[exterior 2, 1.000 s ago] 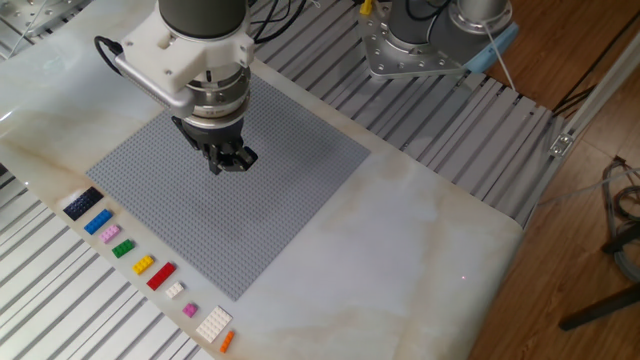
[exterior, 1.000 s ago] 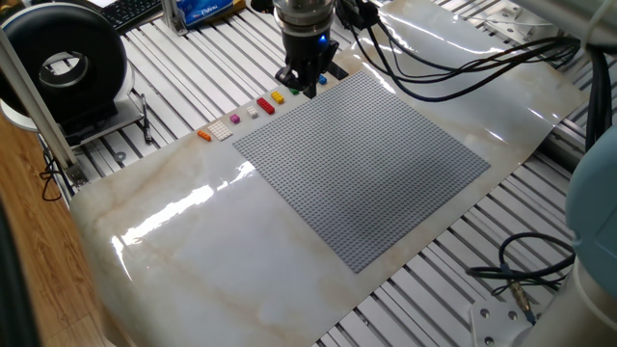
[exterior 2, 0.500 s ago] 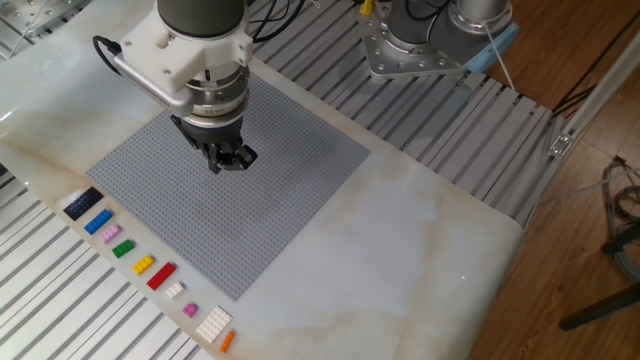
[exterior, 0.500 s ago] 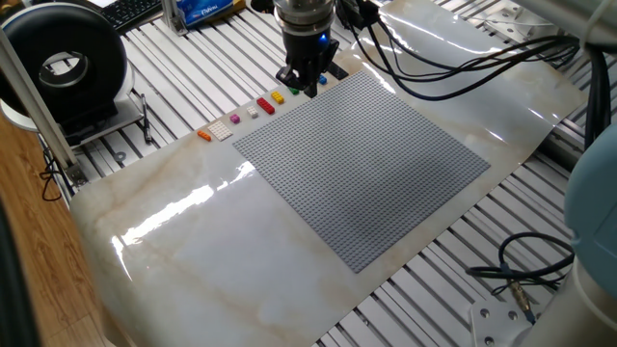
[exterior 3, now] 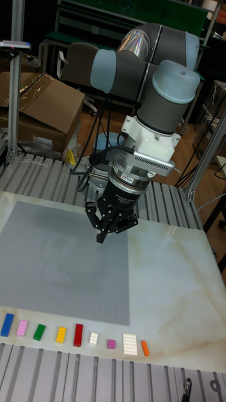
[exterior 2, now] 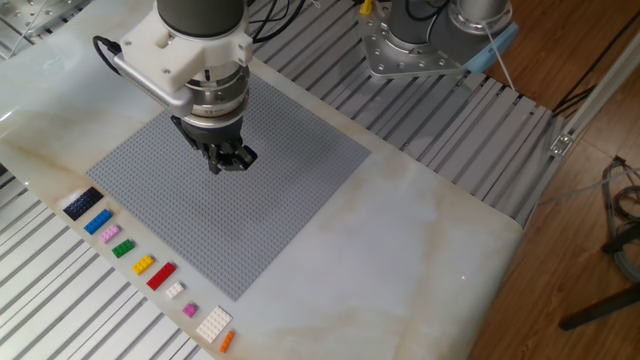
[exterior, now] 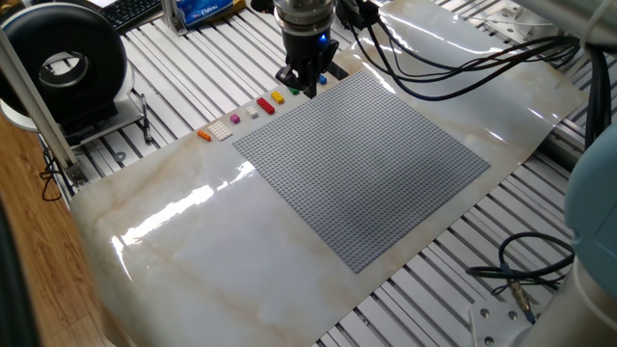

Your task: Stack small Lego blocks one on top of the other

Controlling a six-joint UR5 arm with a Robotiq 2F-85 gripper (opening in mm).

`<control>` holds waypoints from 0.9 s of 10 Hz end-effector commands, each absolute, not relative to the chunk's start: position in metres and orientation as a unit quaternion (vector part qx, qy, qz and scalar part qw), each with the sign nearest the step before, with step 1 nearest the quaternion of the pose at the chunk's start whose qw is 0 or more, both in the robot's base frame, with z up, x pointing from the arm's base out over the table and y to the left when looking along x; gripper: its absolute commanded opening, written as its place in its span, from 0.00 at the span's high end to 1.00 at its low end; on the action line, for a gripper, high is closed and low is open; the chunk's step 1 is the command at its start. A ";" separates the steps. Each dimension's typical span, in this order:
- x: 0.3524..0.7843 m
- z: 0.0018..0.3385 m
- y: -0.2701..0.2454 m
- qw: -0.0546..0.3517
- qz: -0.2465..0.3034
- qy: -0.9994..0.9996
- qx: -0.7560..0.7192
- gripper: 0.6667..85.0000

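Blue brick shows in the tall view, black one elsewhere; hand pinched narrow.

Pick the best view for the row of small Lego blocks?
The other fixed view: the row of small Lego blocks lies unobstructed along the baseplate edge, black through orange. The tall fixed view shows them larger, but with the black one out of sight. In one fixed view the end effector hides several.

Black brick, blue brick, pink brick: flat, separate, consecutive in row.
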State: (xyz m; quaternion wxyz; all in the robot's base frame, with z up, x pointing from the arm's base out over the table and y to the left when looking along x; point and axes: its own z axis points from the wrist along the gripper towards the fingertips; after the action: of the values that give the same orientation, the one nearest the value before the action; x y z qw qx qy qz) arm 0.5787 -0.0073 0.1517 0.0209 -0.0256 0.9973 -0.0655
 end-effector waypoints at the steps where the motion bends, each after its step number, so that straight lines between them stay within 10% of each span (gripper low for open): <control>1: 0.579 0.153 -0.005 0.021 -0.061 0.998 -0.023 1.00; 9: 0.579 0.154 -0.004 0.018 -0.062 0.998 -0.020 1.00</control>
State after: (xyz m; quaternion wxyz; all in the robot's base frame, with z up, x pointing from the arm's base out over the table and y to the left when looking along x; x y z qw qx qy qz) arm 0.5787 -0.0068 0.1530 0.0184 -0.0223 0.9973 -0.0674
